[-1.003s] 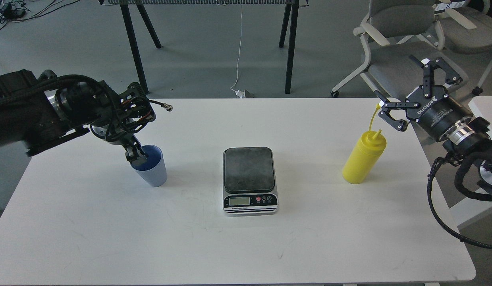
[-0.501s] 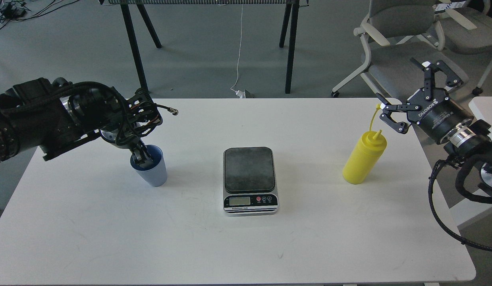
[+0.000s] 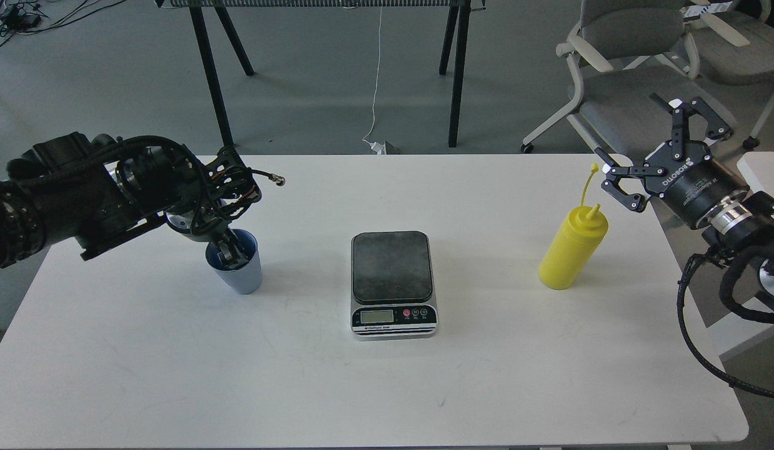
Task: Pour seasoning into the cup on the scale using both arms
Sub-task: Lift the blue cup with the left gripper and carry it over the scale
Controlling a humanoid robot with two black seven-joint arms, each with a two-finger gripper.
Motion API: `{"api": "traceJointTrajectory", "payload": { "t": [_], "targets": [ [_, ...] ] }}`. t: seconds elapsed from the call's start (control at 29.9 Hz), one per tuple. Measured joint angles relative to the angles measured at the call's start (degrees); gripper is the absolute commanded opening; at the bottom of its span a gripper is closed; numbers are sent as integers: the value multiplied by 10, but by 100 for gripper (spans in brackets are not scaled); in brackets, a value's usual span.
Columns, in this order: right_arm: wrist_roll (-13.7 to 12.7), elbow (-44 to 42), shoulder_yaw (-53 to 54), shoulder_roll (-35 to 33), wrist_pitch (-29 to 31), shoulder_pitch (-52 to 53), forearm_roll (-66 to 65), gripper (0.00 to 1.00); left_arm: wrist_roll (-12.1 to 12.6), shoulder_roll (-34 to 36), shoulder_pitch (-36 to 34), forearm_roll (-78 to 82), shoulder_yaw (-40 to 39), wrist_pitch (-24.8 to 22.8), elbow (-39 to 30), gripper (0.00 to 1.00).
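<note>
- The left gripper (image 3: 230, 253) is reaching down into the mouth of the cup (image 3: 238, 270), one finger seemingly inside the blue wall; it looks like a rim pinch, but the fingers are dark and bunched, so I cannot tell whether they are closed on the wall or still apart.
- The cup is sitting upright on the table (image 3: 174, 362), well to the left of the scale (image 3: 393, 284), so it is not yet where the pouring needs it.
- The scale is lying in the middle of the table with its dark platform bare, presumably waiting for the cup.
- The seasoning bottle (image 3: 573, 250) is standing upright to the right of the scale, its cap strap sticking up beside the nozzle.
- The right gripper (image 3: 658, 147) is hovering beyond and above the bottle's top, jaws spread wide and holding nothing; I judge it is waiting.
- Counting: one cup, one scale, one yellow bottle, two arms.
- Behind the table I am seeing two grey chairs (image 3: 630, 75) near the right arm.
</note>
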Motion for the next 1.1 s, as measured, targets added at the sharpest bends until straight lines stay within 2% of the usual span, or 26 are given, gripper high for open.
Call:
{"api": "traceJointTrajectory", "payload": {
  "t": [0.07,0.17,0.4,0.8,1.1],
  "targets": [
    [0,0,0,0,0,0,0,99,0,2,-2,0,0,0,0,6],
    [0,0,0,0,0,-1,0,99,0,2,-3,0,0,4,-2,1],
    [1,-1,0,0,0,-5,0,99,0,3,-5,-1,-7,31,-5,0],
    [1,0,0,0,-1,-9,0,99,0,6,-14,-32,-7,32,-5,0],
    [1,1,0,0,-2,-9,0,99,0,8,-50,-33,-3,22,-6,1]
  ]
}}
